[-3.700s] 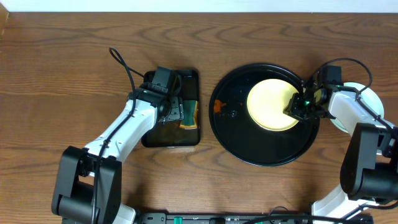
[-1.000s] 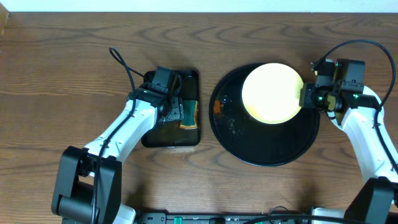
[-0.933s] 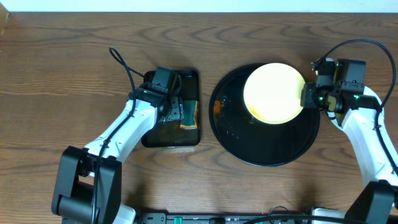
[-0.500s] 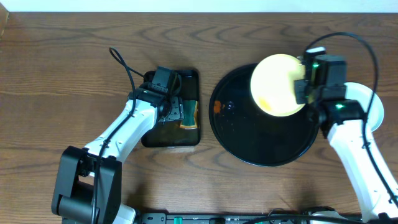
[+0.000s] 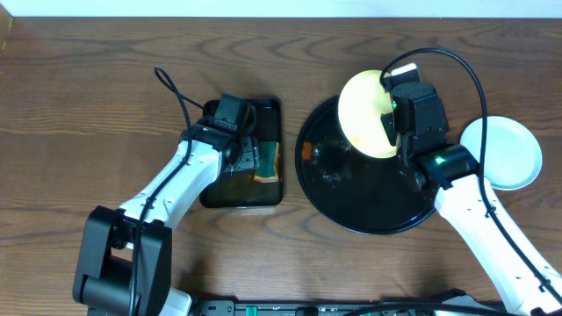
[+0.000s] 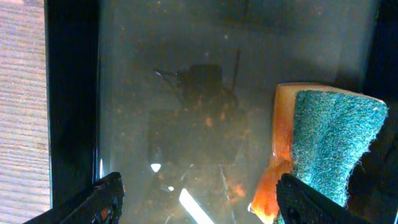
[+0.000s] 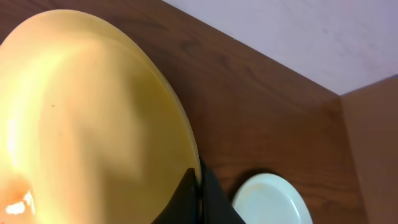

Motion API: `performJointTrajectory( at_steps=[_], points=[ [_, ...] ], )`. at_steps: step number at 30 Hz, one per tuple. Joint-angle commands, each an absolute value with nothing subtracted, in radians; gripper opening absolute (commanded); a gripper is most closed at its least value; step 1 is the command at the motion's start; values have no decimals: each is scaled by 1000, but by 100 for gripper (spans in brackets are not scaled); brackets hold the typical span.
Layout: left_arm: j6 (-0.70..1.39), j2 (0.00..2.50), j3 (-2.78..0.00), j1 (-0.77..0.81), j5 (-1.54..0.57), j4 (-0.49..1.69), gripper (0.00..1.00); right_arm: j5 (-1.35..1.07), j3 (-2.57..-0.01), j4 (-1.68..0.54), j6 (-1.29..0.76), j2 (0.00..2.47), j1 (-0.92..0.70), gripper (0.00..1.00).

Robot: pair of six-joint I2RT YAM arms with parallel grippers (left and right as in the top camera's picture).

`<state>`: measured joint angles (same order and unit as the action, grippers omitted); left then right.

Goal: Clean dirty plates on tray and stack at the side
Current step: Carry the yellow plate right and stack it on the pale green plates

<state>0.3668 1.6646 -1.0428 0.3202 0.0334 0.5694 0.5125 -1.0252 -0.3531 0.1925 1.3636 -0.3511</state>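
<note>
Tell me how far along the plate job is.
Done: a pale plate sits on the table right of the tray. In hand: right gripper holds the yellow plate tilted above the tray. To do: wipe if needed, stack it; left gripper is open over the sponge.

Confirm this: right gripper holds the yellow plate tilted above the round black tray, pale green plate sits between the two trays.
Not between them: the overhead view shows the pale green plate on the table right of the round black tray. The right gripper does hold the yellow plate tilted above that tray.
</note>
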Motion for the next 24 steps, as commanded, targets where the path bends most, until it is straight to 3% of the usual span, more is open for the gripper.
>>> performJointTrajectory(
  at_steps=[1, 11, 24],
  points=[
    [373, 1665, -1051, 319, 53, 571, 79, 554, -1028, -347, 196, 1346, -361, 1],
    [373, 1665, -1051, 319, 53, 571, 80, 513, -1028, -371, -13, 1348, -297, 1],
    [373, 1665, -1051, 319, 53, 572, 80, 313, -1028, -460, -448, 1423, 62, 1]
  ],
)
